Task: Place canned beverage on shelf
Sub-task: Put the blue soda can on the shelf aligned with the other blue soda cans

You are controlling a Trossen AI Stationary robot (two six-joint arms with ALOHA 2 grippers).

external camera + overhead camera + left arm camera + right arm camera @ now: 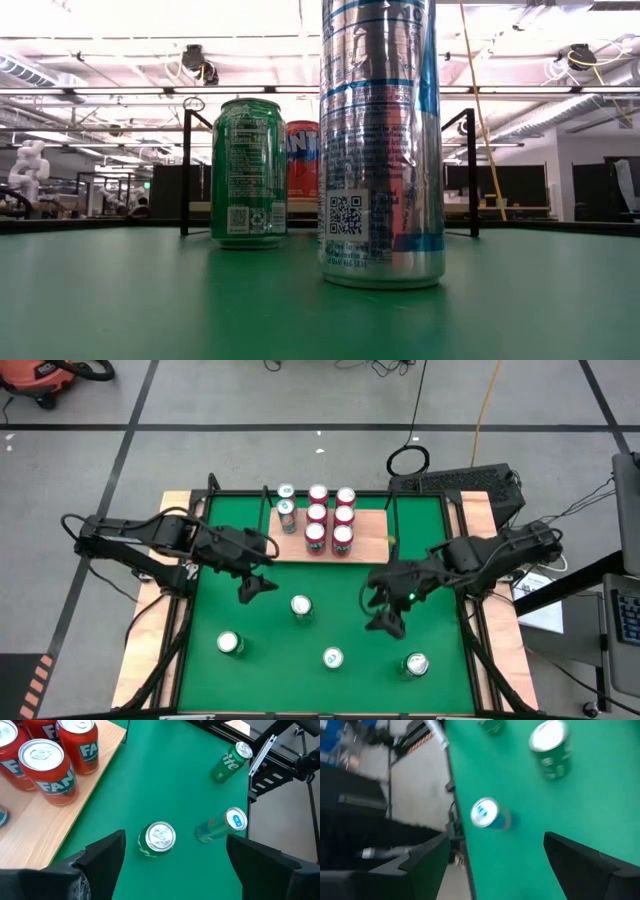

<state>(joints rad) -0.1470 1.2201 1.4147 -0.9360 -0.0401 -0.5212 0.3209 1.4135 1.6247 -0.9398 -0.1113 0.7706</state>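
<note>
The shelf (370, 538) stands at the mat's far side, with several upright red cans (330, 520) and two blue-topped ones (287, 512) on its wooden board (60, 825). Several loose cans stand on the green mat (430, 580): a green one (301, 606) (160, 838), a silver-blue one (332, 658) (227, 823), another green one (230, 644) and one at the near right (416, 664). My left gripper (252, 588) (175, 860) hangs open above the mat, left of the middle green can. My right gripper (385, 615) (492, 865) hangs open to that can's right.
Black frame rails (180, 650) run along the mat's left and right edges. The shelf's black posts (185, 170) rise at the back. In the low view the silver-blue can (380, 140) and a green can (248, 170) stand close to the camera.
</note>
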